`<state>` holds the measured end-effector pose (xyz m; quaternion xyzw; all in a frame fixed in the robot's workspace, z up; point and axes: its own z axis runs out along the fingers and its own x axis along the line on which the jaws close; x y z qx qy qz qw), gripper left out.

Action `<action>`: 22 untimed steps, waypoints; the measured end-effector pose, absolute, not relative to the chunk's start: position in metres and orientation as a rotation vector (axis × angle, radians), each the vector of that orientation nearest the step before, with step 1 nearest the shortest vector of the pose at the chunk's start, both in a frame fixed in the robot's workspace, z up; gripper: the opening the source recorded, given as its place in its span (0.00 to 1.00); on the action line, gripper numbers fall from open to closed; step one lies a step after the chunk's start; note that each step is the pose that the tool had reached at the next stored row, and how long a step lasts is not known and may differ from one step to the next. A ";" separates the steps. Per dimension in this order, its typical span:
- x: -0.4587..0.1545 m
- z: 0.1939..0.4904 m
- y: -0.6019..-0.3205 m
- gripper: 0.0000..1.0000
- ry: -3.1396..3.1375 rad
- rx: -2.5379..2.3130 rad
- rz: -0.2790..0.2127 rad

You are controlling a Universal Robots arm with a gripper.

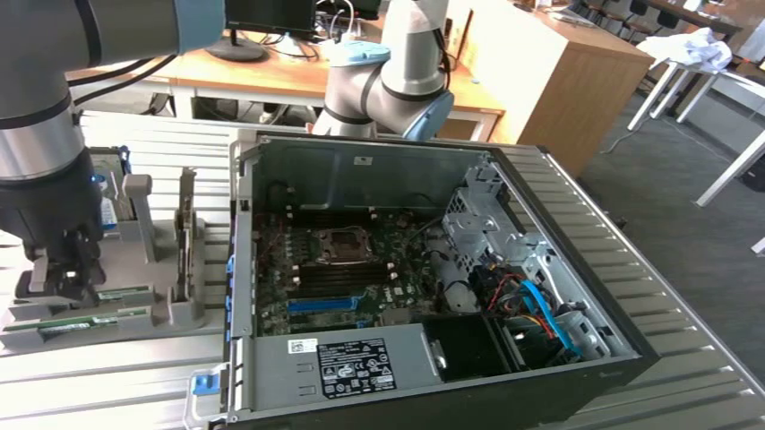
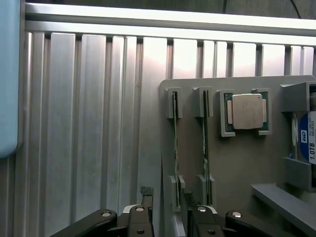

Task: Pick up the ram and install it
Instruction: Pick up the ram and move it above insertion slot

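Observation:
Two green ram sticks stand on edge in slots of a grey holder (image 2: 237,163). In the wrist view my gripper (image 2: 168,200) is open, its black fingertips (image 2: 146,196) on either side of the near end of one ram stick (image 2: 175,148), not closed on it. The other ram stick (image 2: 206,148) stands one slot over. In the exterior view the gripper (image 1: 57,273) hangs low over the holder (image 1: 179,309) at the exterior view's left, beside the ram sticks (image 1: 120,294).
The holder also carries a CPU (image 2: 247,111) and a hard drive (image 2: 308,143). An open PC case (image 1: 358,188) with its motherboard (image 1: 340,269) and blue slot (image 1: 322,303) lies to the exterior view's right of the holder. Ribbed aluminium tabletop (image 2: 89,123) surrounds them.

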<state>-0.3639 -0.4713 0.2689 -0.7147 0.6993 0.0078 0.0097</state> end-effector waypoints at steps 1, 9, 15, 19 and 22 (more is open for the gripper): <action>-0.364 0.269 -0.472 0.36 2.183 -2.232 0.024; -0.367 0.266 -0.474 0.36 2.183 -2.232 0.024; -0.367 0.263 -0.474 0.36 2.183 -2.233 0.024; -0.367 0.262 -0.474 0.36 2.183 -2.232 0.024; -0.367 0.260 -0.474 0.36 2.183 -2.232 0.024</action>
